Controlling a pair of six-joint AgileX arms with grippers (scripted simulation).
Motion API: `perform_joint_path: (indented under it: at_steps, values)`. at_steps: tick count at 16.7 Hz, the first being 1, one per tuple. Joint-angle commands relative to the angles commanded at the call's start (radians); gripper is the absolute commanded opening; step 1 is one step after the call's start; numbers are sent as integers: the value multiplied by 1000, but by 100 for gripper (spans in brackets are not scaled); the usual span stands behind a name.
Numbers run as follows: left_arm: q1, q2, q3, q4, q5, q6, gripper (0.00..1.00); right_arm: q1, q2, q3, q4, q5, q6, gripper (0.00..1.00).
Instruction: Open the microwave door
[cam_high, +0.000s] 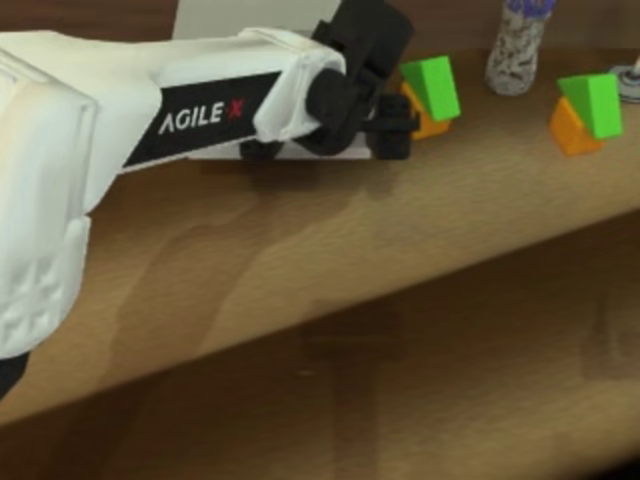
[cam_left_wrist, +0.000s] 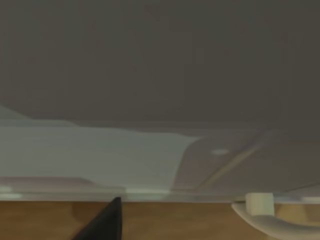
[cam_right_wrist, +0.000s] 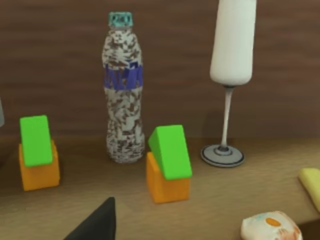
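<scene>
Lettering "AGILE X" stands in white, with a red X, on the black band of the left arm (cam_high: 200, 105), which reaches across the top view from the left edge toward the far side of the table (cam_high: 330, 290). The left gripper (cam_high: 392, 118) is black and sits at the arm's end; I cannot tell if its fingers are spread or pressed together. The microwave (cam_high: 250, 18) lies mostly under this arm, only a pale part above it and a white edge below it are seen. In the left wrist view the door (cam_left_wrist: 160, 65) fills nearly all the picture as a grey window, very close before the gripper, with a white handle (cam_left_wrist: 272, 220) near the wooden surface. Its long axis I cannot tell.

Just beside the gripper, to its right, stands a block (cam_high: 432, 95), orange with a green top. Further right is a bottle (cam_high: 516, 45) with a blue label, whose writing cannot be read, then a second block (cam_high: 588, 112) and a glass (cam_right_wrist: 230, 80). The right wrist view shows also a yellow thing (cam_right_wrist: 312, 185) and a white packet (cam_right_wrist: 270, 227). The right gripper (cam_right_wrist: 95, 222) appears only as one dark fingertip; its state I cannot tell.
</scene>
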Motion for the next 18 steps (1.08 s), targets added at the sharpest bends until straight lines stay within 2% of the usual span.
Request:
perform_joint_path:
  at_steps: [11, 18]
  values:
    - [0, 0, 0, 0, 0, 0, 2, 0, 0, 0, 0, 0, 0, 100]
    - [0, 0, 0, 0, 0, 0, 0, 0, 0, 0, 0, 0, 0, 100]
